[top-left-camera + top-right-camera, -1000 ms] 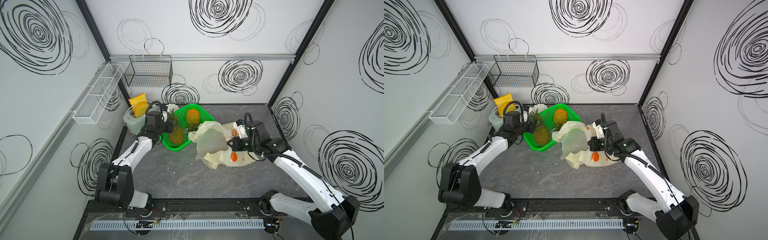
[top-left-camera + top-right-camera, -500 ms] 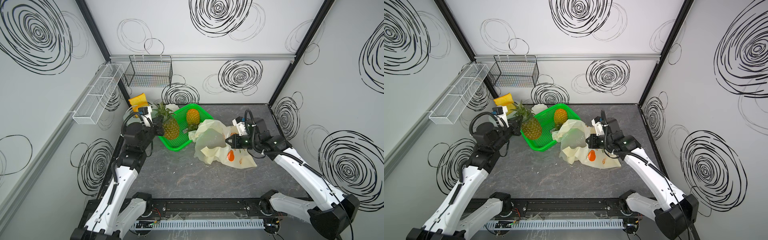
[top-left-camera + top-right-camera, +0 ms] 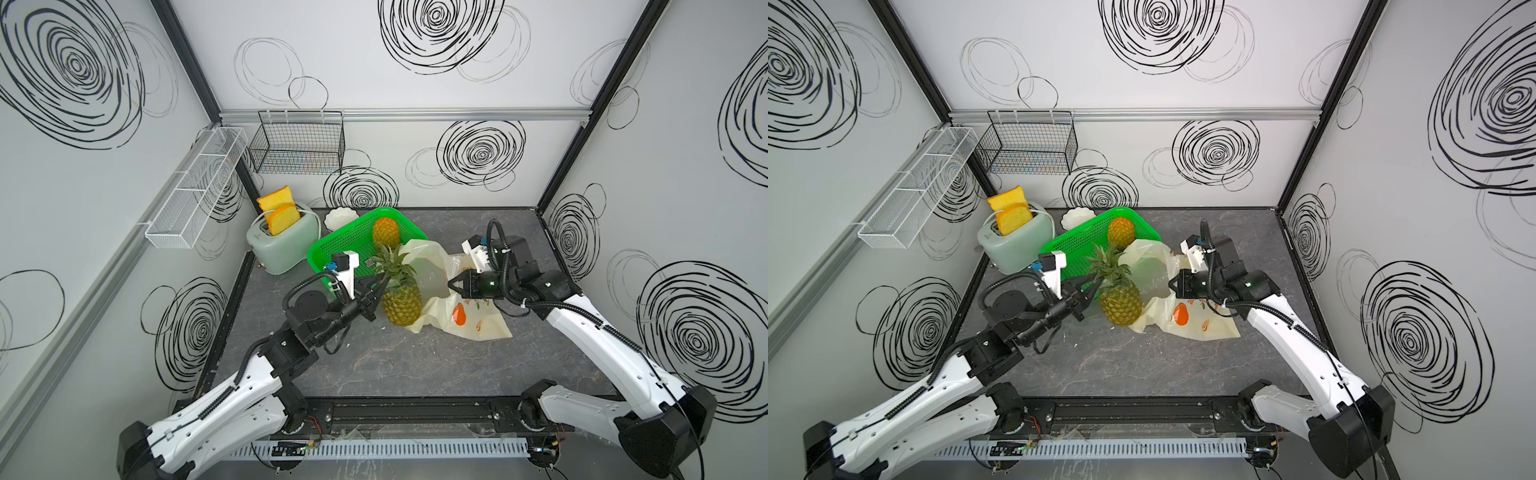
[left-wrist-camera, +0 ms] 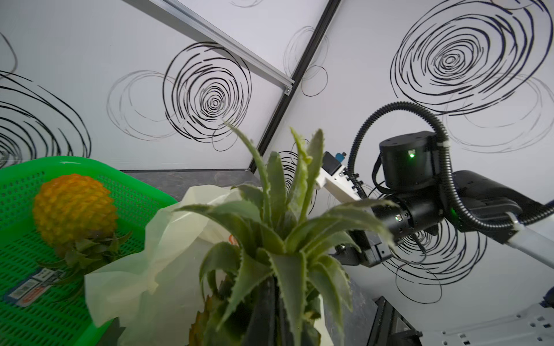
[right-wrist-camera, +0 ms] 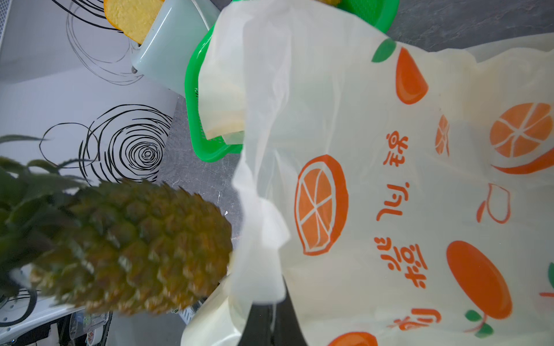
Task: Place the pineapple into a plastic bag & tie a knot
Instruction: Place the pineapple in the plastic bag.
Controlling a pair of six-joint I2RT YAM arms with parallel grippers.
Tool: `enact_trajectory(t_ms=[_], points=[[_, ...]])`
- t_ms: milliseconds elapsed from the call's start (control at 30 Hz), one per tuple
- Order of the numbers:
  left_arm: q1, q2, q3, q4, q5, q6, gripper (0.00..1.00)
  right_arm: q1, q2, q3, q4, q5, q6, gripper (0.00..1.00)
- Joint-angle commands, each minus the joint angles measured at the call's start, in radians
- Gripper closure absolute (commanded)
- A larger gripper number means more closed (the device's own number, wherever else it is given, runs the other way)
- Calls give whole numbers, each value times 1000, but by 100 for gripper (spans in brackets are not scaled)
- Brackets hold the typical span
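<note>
A pineapple hangs upright just above the table, right at the mouth of the plastic bag. My left gripper is shut on its green crown, whose leaves hide the jaws in the left wrist view. My right gripper is shut on the bag's upper edge and holds the mouth lifted towards the pineapple. The pale yellow bag, printed with oranges, lies partly flat on the table. The knot is not in view.
A green basket behind the bag holds a second pineapple. A mint toaster with toast and a white bowl stand at the back left. Wire baskets hang on the walls.
My left arm lifted the pineapple out of the green basket and carried it right, to the bag's mouth. The right gripper kept hold of the bag and shifted only slightly.
</note>
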Motion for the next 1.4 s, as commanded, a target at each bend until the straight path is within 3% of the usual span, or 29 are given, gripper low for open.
enact_trajectory(t_ms=[0, 200, 433, 667, 933, 1200, 1367], points=[[-11, 56, 18, 372, -88, -21, 100, -2, -32, -19, 17, -21, 18, 100], [-2, 146, 35, 475, -137, 30, 100, -3, -56, -61, 25, -46, 20, 100], [26, 188, 54, 527, -108, 17, 100, -4, -78, -114, 21, -67, -2, 100], [-21, 256, 7, 651, -79, -93, 100, -9, -60, -95, 114, -178, 84, 100], [-25, 425, -43, 918, -103, -186, 100, -31, -81, -137, 269, -303, 223, 100], [-56, 592, -94, 1138, -158, -365, 100, -54, -113, -202, 330, -296, 271, 100], [-97, 603, -181, 1095, -259, -430, 100, -64, -120, -230, 325, -277, 261, 100]])
